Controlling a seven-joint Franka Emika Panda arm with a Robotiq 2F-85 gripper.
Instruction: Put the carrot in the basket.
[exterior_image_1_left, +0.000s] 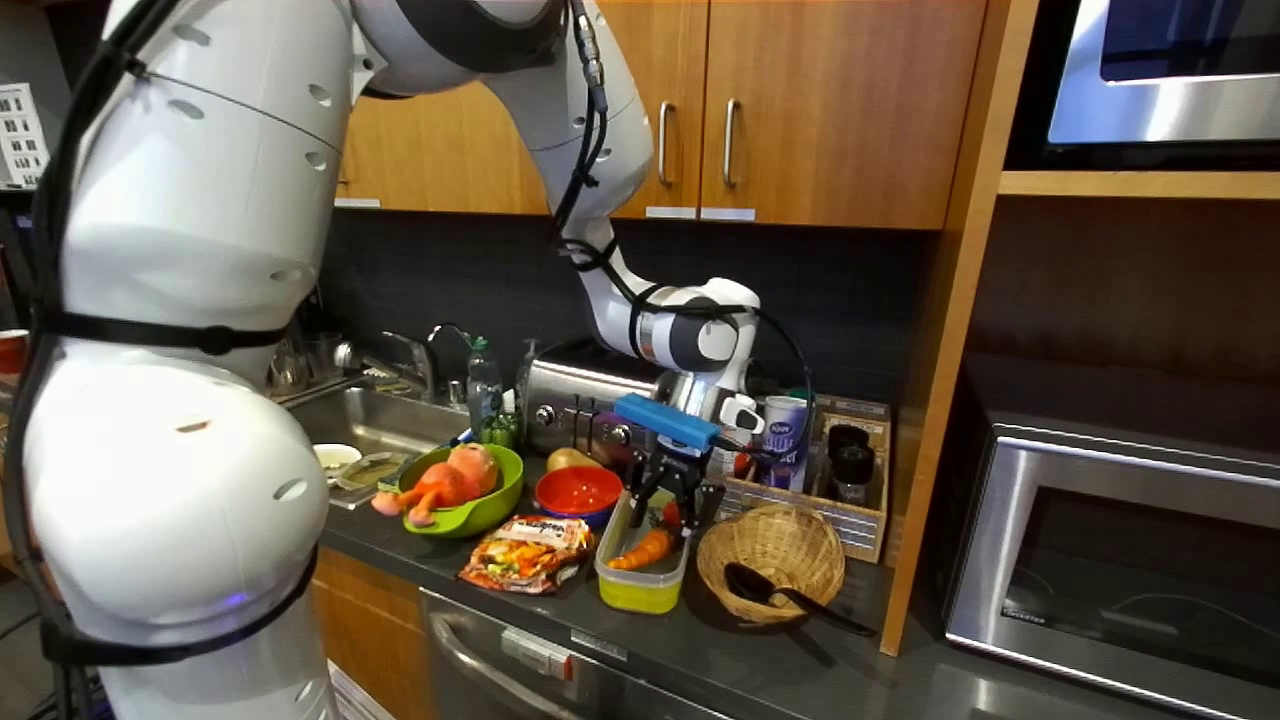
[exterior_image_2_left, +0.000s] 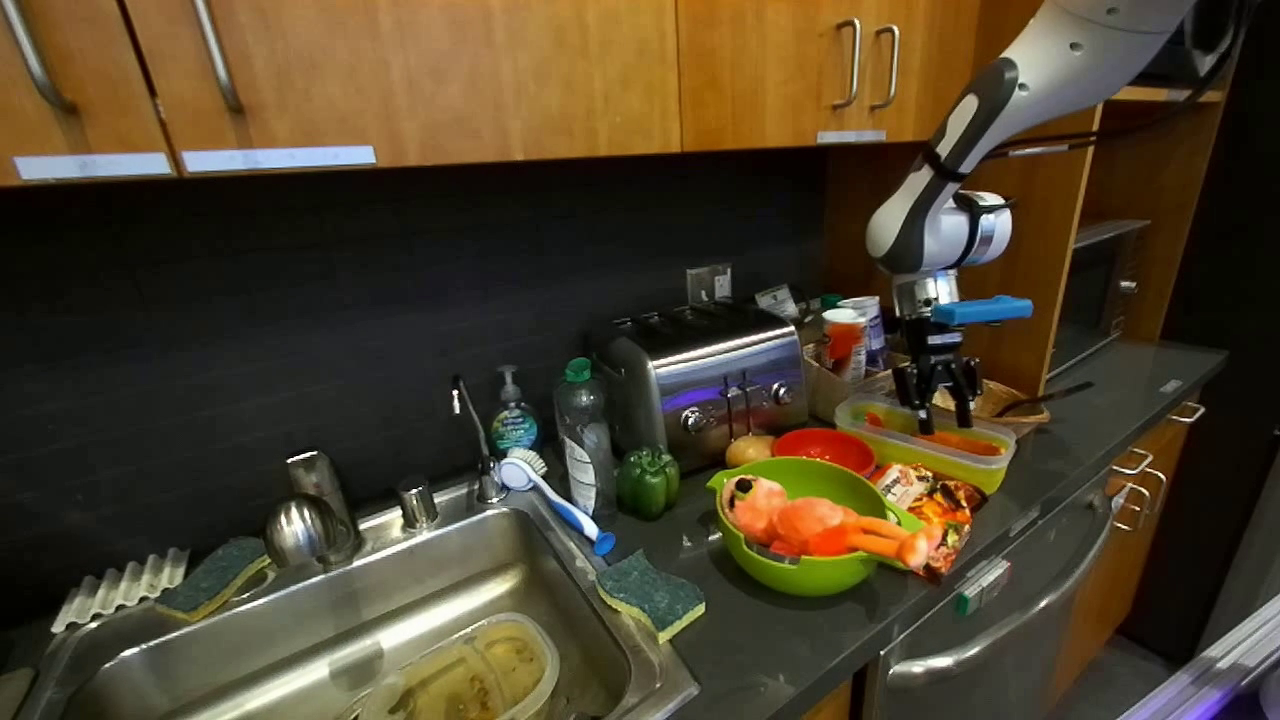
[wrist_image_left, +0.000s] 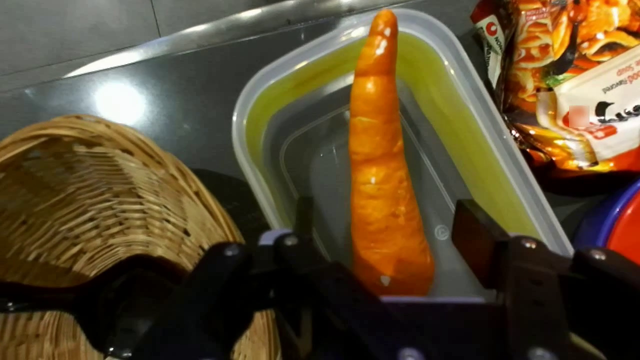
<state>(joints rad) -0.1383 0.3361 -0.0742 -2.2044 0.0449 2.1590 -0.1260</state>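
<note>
The carrot (wrist_image_left: 382, 165) lies in the tub (exterior_image_1_left: 637, 597) on the counter (exterior_image_2_left: 745, 645), its thin tip overlapping the rim in the wrist view. Over it the gripper (exterior_image_2_left: 945, 420) points down with its fingers (wrist_image_left: 477, 245) spread, one to each side of the thick end, and I can see a gap on both flanks. The basket (exterior_image_1_left: 775, 535) sits just beside the tub, a black spoon (exterior_image_1_left: 748, 581) lying in it with the handle out over the rim. On the tub's other side I see a packet (exterior_image_1_left: 528, 553) and a red bowl (exterior_image_1_left: 578, 490). Further along, a pinkish-orange toy (exterior_image_2_left: 815, 522) lies in a green bowl (exterior_image_2_left: 800, 577), and the toaster (exterior_image_2_left: 735, 375) stands behind it.
</note>
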